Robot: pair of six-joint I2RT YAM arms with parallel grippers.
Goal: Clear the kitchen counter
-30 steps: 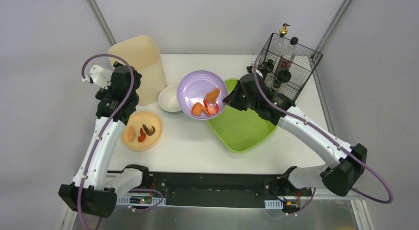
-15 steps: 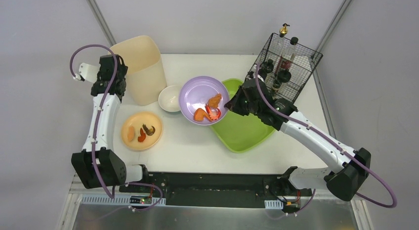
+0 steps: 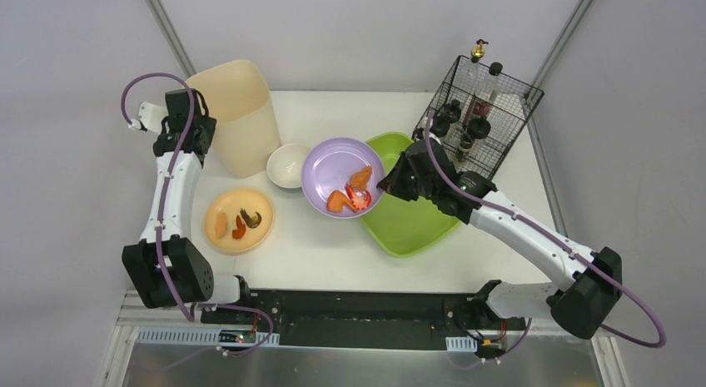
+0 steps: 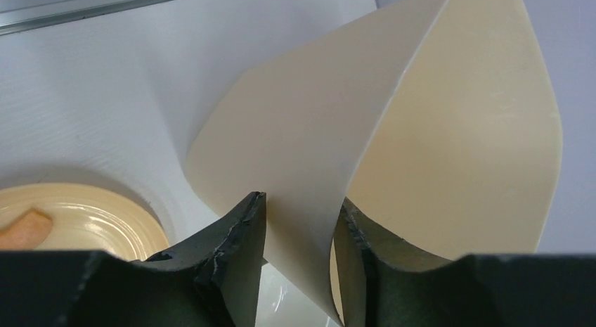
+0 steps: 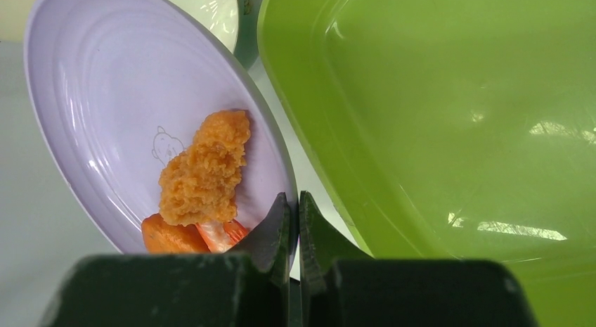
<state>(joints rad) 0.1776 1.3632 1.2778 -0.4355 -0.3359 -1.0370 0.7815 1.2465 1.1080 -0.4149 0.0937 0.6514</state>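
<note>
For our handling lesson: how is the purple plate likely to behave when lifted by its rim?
Purple plate probably stays stiff: pinched at one edge, no visible sag. Its glossy surface may let the fried piece slide.

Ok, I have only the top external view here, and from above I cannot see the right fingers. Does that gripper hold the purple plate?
Observer: Yes. In the right wrist view the right gripper is shut on the rim of the purple plate, just beside the fried piece.
Operator: And the left one, at the cream bin?
Observer: The left gripper straddles the wall of the cream bin, with one finger outside and one inside. I cannot tell whether it presses the wall.
Operator: Is there any mark on the plate?
Observer: Yes, a small drawn figure, next to the food.
</note>
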